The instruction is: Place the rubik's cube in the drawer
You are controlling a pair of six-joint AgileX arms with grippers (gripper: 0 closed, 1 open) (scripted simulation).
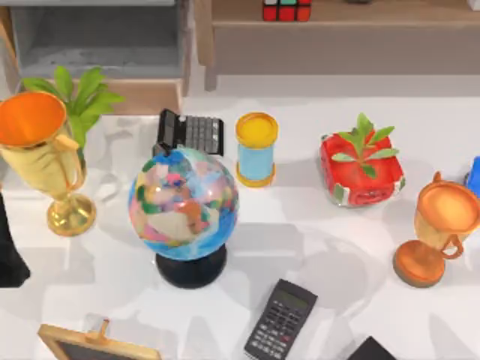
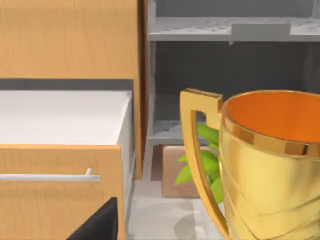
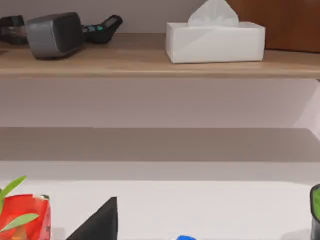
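Observation:
The rubik's cube sits on a wooden shelf at the back, right of centre, with red, green and white stickers showing. The drawer, a wide box with white inner walls and a light wood front panel, stands pulled open at the back left. My left arm is a dark shape at the left edge, far from the cube. My right arm is out of the top view, off to the right. A dark corner of each gripper shows in the left wrist view and the right wrist view.
A globe stands mid-table. A gold trophy and a plant stand to the right of the drawer. Two calculators, a yellow-topped can, a red plant pot, a bronze trophy and a small chalkboard crowd the table.

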